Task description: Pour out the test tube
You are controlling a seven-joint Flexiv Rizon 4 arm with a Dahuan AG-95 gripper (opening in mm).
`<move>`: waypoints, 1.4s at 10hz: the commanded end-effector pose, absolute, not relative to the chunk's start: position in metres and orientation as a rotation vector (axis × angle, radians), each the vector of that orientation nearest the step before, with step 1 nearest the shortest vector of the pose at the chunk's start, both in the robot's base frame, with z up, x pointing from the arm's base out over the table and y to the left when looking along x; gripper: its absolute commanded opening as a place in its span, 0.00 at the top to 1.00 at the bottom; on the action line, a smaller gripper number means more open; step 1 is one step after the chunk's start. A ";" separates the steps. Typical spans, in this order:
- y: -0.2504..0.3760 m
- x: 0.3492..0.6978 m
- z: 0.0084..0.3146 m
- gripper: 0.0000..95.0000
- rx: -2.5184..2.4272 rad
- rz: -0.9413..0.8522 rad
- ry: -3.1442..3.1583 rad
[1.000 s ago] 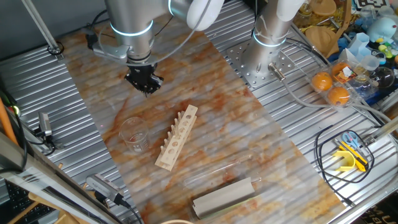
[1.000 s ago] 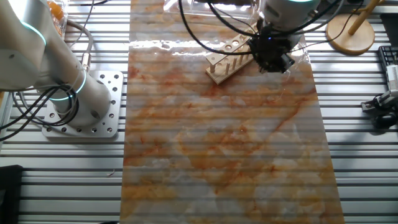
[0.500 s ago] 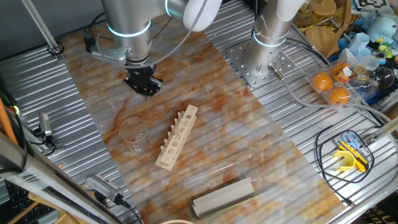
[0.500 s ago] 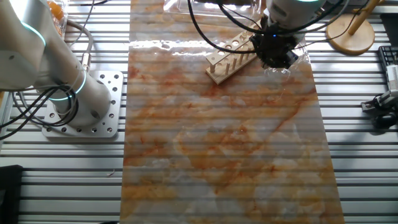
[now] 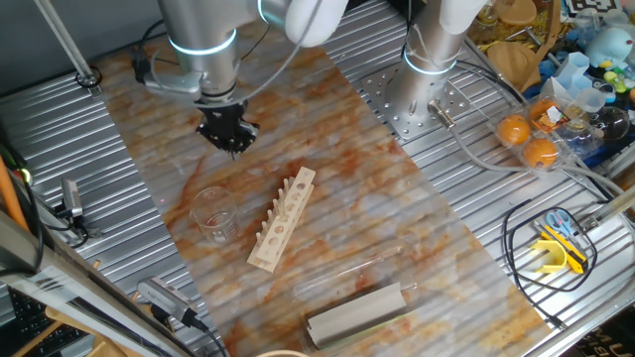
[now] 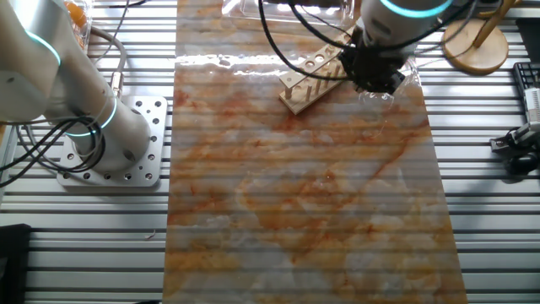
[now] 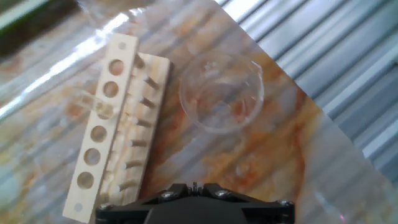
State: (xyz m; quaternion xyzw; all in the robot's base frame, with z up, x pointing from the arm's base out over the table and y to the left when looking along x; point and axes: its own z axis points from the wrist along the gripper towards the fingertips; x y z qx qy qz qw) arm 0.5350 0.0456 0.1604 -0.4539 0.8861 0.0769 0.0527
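Claw [image 5: 229, 142] above the bench, closed and empty.
A beaker [image 7: 221, 92] stands just beside a wooden rack [image 7: 115, 121] on the marbled mat [image 5: 337, 178].

**Gripper hovers near the rack**

In one fixed view the gripper [image 5: 229, 140] sits almost where it was a second ago, with about as much bare mat between it and the wooden rack [image 5: 282, 218]. In the other fixed view the gripper [image 6: 376, 78] stands higher in the picture than before, and the beaker [image 6: 380, 91] rim, hidden under it a second ago, now shows just below it.
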 end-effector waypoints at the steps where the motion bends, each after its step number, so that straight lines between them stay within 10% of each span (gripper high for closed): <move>1: 0.056 0.542 0.154 1.00 -1.466 0.341 2.576; 14: 0.059 0.543 0.152 1.00 -1.392 0.289 2.652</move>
